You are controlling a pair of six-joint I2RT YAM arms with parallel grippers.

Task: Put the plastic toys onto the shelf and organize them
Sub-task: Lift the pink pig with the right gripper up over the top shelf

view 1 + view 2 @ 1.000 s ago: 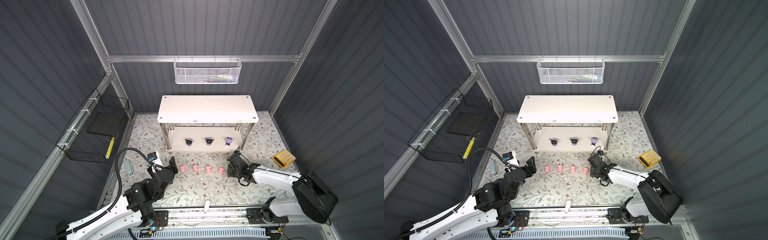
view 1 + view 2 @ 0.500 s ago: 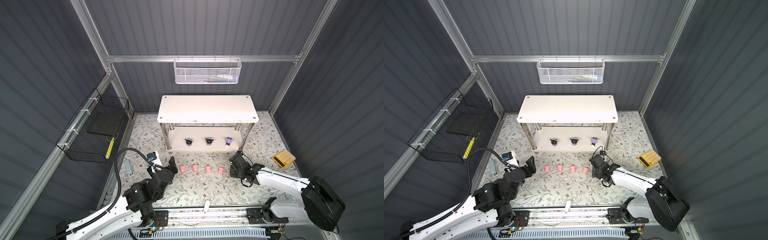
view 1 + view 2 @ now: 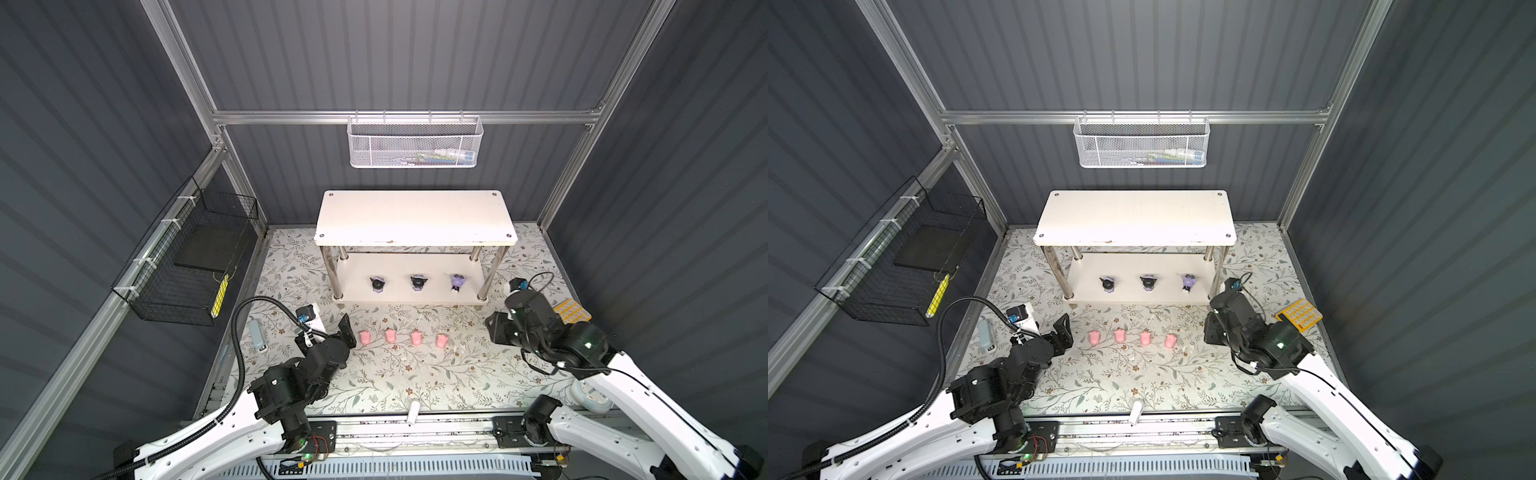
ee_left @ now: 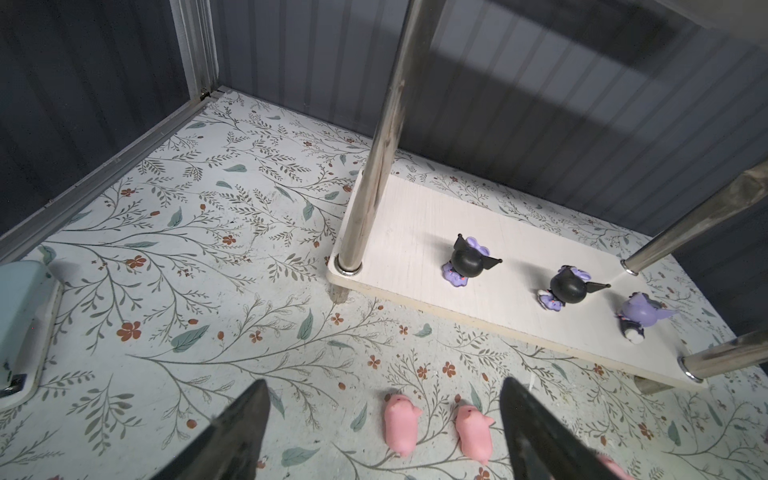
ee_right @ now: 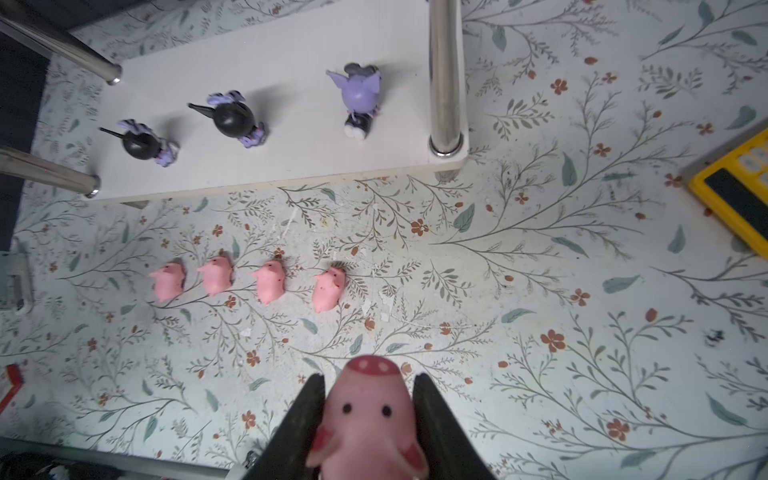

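The right fingers [image 5: 303, 419] are closed on a pink pig [image 5: 370, 415] held clear of the bench [image 3: 395, 374], its snout pointing away from the wrist. The shelf [image 3: 415, 216] lies up and to the left of them in both top views, top board bare, lower board [image 3: 436, 266] carrying three purple figurines [image 3: 417, 281]. The left fingers [image 4: 245, 424] stand wide open and empty at the left end of the row of four pigs [image 3: 416, 337] lying before the shelf.

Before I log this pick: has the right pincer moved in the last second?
Yes. In a top view the right pincer, holding a pink pig, has drawn rightward from the floor pigs toward the yellow calculator.
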